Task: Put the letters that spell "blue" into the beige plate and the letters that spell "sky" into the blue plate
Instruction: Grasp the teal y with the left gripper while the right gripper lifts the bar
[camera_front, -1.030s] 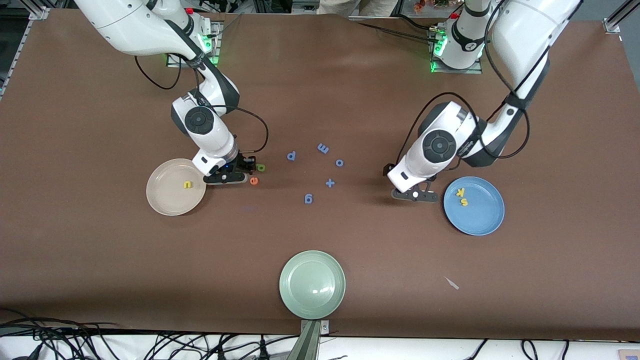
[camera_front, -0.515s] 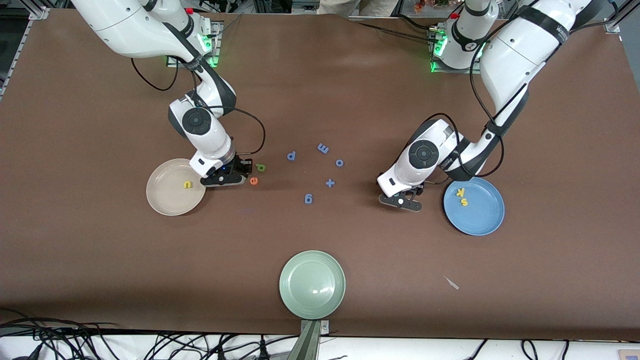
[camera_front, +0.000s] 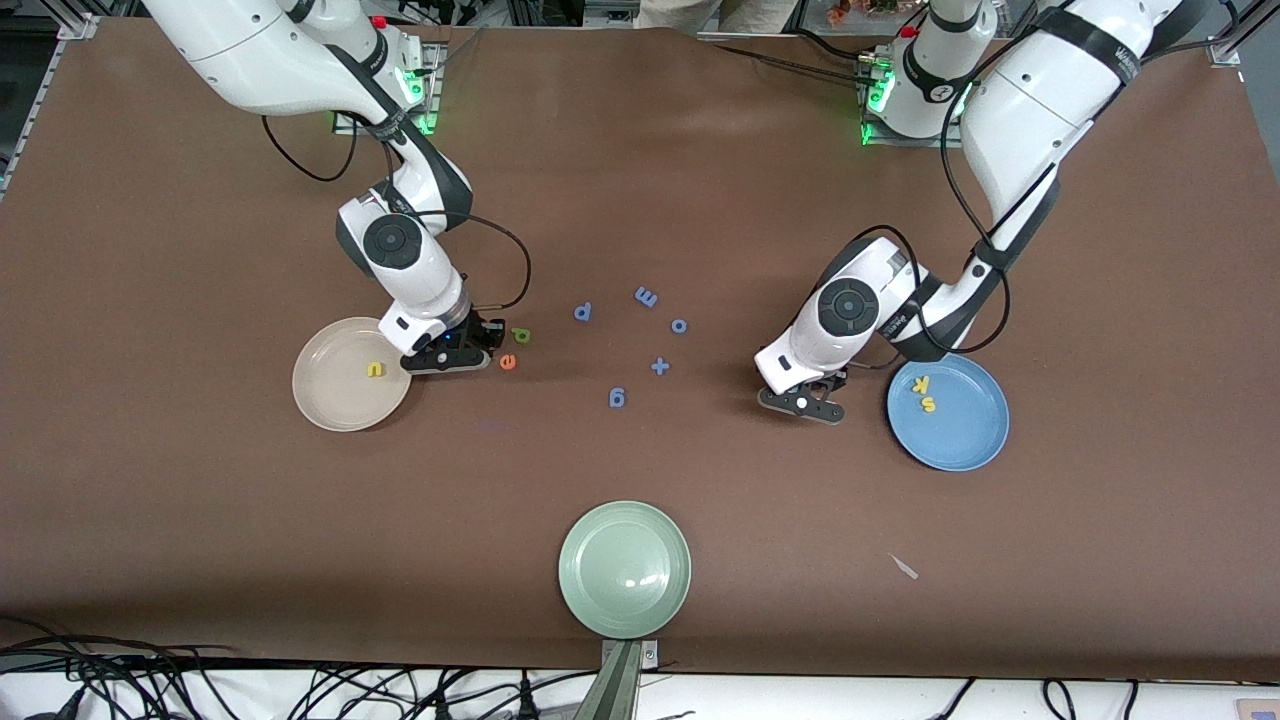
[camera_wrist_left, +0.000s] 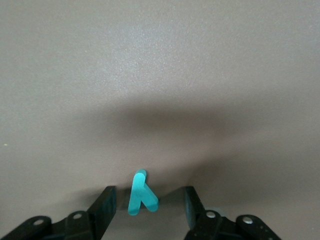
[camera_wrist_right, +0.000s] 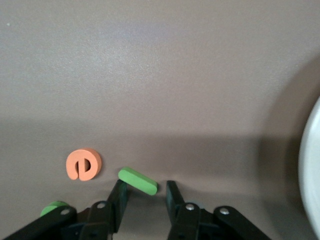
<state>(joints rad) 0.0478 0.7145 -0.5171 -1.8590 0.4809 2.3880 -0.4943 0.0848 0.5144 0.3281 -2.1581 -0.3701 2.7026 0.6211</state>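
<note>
Presently both claws are down at the desk (camera_front: 200, 560), each straddling one small letter. The left claw (camera_wrist_left: 145, 207) has its fingers spread to either side of the teal "y" (camera_wrist_left: 141, 193), which lies flat on the desk between the pads with gaps on both sides; its long stroke runs roughly along the fingers, so closing should catch it across its narrow width. The blue plate (camera_front: 965, 440), already holding the yellow "s" (camera_front: 929, 404) and "k" (camera_front: 921, 384), sits just beside this claw. The right claw (camera_wrist_right: 145, 195), also parted, brackets the light green "l" (camera_wrist_right: 138, 180), whose long axis lies slantwise across the gap, one end close to a finger. The orange "e" (camera_wrist_right: 83, 164) lies just beside it, and the beige plate (camera_front: 325, 400), holding the yellow "u" (camera_front: 375, 369), is adjacent. Judgement: the slanted "l" may twist on closing.
</note>
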